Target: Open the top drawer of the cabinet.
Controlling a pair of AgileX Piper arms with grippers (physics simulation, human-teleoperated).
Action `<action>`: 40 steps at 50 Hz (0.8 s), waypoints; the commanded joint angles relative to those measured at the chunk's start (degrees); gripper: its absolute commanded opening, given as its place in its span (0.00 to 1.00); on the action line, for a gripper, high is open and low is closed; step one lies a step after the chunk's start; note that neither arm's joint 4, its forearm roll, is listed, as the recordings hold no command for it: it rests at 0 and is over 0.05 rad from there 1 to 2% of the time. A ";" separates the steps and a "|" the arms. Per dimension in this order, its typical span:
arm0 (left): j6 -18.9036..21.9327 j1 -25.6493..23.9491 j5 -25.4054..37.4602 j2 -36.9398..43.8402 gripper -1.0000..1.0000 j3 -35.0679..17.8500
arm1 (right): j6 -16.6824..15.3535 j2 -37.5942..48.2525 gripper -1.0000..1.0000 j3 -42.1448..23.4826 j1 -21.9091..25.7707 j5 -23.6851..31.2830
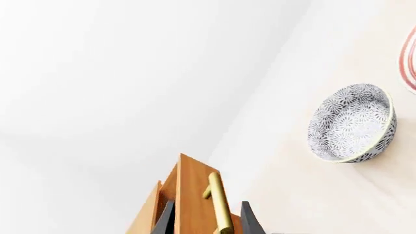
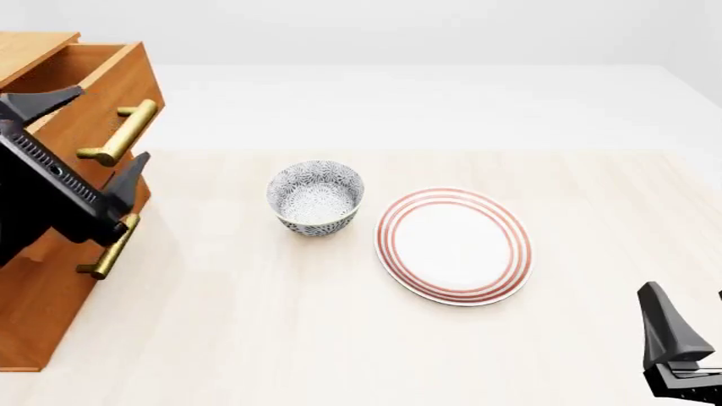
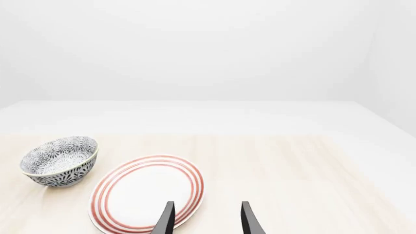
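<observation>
Nearest, at the front view's lower right corner, the right gripper (image 2: pixel 705 338) hangs low over the pale table (image 2: pixel 338 355) — its 2 fingers (image 3: pixel 165 219) stand apart with nothing between them. Ahead of it lies a white plate (image 2: pixel 454 245) with red rings, and just beyond that, to the left, a patterned bowl (image 2: pixel 316 196), near the plate but not touching. At far left stands the cabinet (image 2: pixel 34 321). Its top drawer (image 2: pixel 107 80) sits pulled partway out, and the left gripper (image 2: pixel 100 135) has its jaws spread on either side of the brass handle (image 2: pixel 118 134) — not clamped on it.
</observation>
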 commanded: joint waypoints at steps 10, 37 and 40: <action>-18.31 2.68 9.72 -3.08 1.00 -4.89 | -0.02 -0.07 1.00 0.05 0.00 -0.01; -32.30 4.43 22.95 3.87 1.00 -16.74 | -0.02 -0.04 1.00 0.05 -0.01 -0.02; -34.39 4.50 24.95 4.38 1.00 -18.70 | -0.03 -0.05 1.00 0.05 0.01 -0.02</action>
